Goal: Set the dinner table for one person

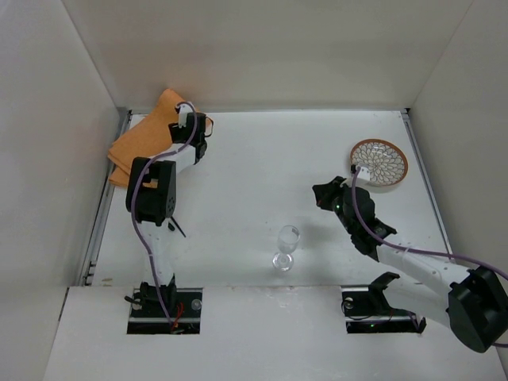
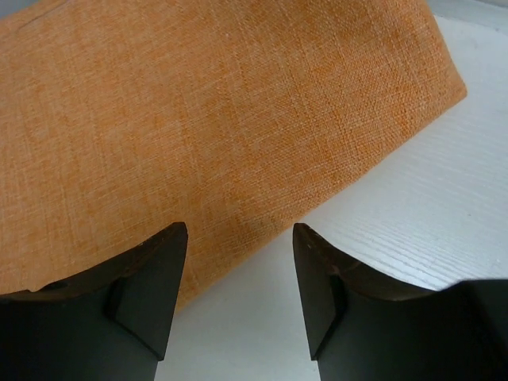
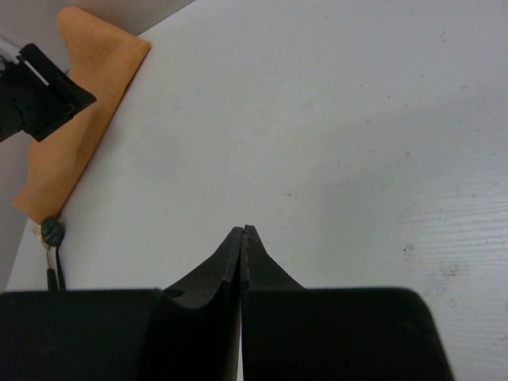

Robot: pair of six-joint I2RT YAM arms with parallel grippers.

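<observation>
Your left fingers [image 2: 155, 294] stand spread, low over the near edge of the folded orange cloth [image 2: 222, 119]. Cloth weave fills the gap on one side and bare counter [image 2: 444, 206] the other. Nothing is pinched between them that the wrist view shows. Your right fingers [image 3: 242, 246] are pressed together and hold nothing, hanging above open counter to the right of centre.

Outward from the left fingers, the cloth lies in the far left corner, one side against the left wall, folded and not yet spread. Outward from the right fingers, a round dish with a brown rim and white lattice pattern [image 1: 379, 162] lies just beyond them toward the far right. A clear stemmed glass [image 1: 286, 246] stands upright near the middle of the near edge, well apart from both cloth and dish.

The counter itself is the broad white surface under everything, walled on three sides.

Judged from this layout, you are at an early stage. The items sit scattered and none forms a place setting. The cloth appears to be the piece in hand. Still left for you are grasping and laying it out, then bringing dish, glass and cutlery to it. Cutlery is in view by the cloth
</observation>
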